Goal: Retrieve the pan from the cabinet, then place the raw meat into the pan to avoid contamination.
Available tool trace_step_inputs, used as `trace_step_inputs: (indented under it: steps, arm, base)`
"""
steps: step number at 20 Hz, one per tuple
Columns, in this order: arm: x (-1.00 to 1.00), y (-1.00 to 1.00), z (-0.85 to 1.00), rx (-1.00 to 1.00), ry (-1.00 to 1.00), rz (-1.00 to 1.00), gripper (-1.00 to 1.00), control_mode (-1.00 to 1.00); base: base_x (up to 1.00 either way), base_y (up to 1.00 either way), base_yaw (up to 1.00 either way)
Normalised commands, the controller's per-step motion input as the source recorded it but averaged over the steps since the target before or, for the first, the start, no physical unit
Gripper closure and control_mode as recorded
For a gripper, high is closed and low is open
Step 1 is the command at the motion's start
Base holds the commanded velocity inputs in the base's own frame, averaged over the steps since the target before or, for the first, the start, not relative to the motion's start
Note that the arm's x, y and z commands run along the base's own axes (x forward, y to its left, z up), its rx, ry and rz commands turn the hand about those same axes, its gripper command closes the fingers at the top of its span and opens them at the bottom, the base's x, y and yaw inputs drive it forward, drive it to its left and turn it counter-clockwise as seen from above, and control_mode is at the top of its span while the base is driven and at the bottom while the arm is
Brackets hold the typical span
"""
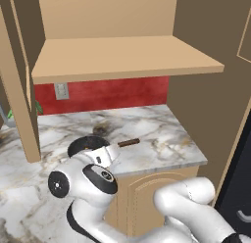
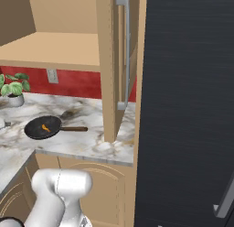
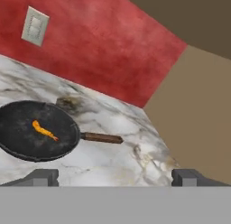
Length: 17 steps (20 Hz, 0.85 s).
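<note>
The round black pan (image 3: 34, 130) lies on the marble counter (image 3: 113, 160), its brown handle (image 3: 101, 137) pointing right. A small orange piece of raw meat (image 3: 44, 129) rests inside it. My gripper (image 3: 117, 178) hovers open and empty in front of the pan, a short way back from it. From the right base the pan (image 2: 42, 127) and the meat (image 2: 45, 128) sit left of the open cabinet door (image 2: 109, 61). In the left base view my arm covers most of the pan (image 1: 83, 143); its handle (image 1: 128, 142) pokes out. Above hangs the cabinet shelf (image 1: 127, 58).
A red backsplash with a wall outlet (image 3: 35, 25) runs behind the counter. A potted plant (image 2: 13, 86) stands at the far left. A tall black appliance (image 2: 192, 107) blocks the right side. The cabinet's doors (image 1: 19, 90) hang open over the counter.
</note>
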Motion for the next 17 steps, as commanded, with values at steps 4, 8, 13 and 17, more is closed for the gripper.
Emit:
trace_step_inputs:
  steps: [4, 8, 13, 17]
  arm:
    - [1.0, -0.15, -0.12, 0.03, 0.24, -0.01, -1.0, -1.0]
    - [1.0, -0.03, -0.16, 0.0, 0.23, -0.03, -1.0, -1.0]
    - [1.0, 0.0, -0.17, 0.0, 0.18, -0.05, -1.0, -1.0]
    - [0.69, 0.15, -0.1, -0.05, 0.02, -0.11, -1.0, -1.0]
  base:
    - [0.0, 0.0, 0.0]
    - [0.0, 0.0, 0.0]
    - [0.0, 0.0, 0.0]
    - [0.0, 0.0, 0.0]
